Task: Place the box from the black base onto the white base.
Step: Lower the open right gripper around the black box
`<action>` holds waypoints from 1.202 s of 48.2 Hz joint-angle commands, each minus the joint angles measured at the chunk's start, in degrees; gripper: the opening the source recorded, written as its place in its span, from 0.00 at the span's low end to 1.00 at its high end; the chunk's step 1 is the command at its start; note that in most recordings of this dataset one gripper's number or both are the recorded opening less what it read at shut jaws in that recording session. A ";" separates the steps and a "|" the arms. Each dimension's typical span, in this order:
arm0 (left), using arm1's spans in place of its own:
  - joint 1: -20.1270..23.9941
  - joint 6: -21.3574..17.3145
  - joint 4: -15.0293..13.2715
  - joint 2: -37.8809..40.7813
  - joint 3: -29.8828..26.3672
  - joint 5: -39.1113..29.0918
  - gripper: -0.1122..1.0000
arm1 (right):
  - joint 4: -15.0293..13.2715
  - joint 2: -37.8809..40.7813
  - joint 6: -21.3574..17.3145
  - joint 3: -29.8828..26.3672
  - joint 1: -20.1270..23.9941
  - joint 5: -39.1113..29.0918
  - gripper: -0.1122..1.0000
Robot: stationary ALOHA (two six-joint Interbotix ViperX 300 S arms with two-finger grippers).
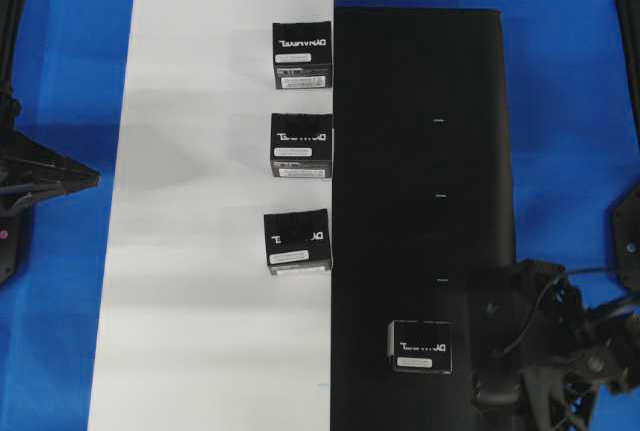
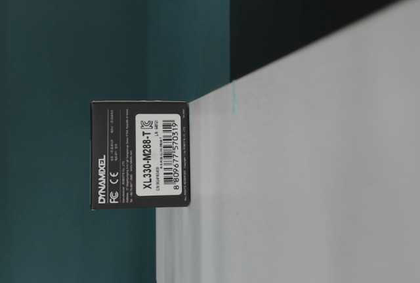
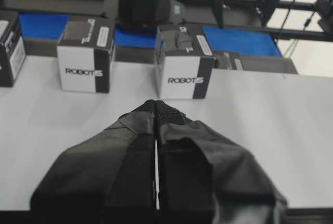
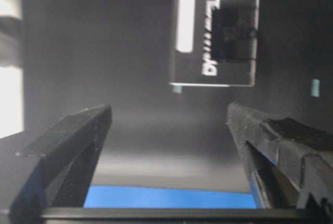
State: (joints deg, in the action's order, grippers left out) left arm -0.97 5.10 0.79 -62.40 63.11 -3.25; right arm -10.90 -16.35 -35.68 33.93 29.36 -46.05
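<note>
While three look-alikes sit on the white base (image 1: 200, 251), the box (image 1: 420, 345) is on the black base (image 1: 420, 151), ungrasped. Right gripper (image 4: 169, 130) spread, near it; left gripper (image 3: 156, 110) pressed together. Pick and transfer remain.

Overhead looking straight down, table-level sideways close-up, wrist views forward

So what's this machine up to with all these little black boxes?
It is moving boxes from the black base to the white base. Three boxes sit on the white base along its inner edge, and one box is left on the black base. The right gripper is open and pointed at that box, not touching it. The left gripper is shut and empty, just off the white base's outer side.
</note>
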 commanded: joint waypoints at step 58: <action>-0.09 5.98 0.18 0.26 -2.64 -1.58 0.07 | -31.99 -0.53 -34.72 14.59 6.06 14.50 0.99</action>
State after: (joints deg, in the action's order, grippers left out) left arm -0.97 10.90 0.88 -62.40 62.05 -5.10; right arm -41.48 -17.14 -69.52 48.43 35.77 -32.43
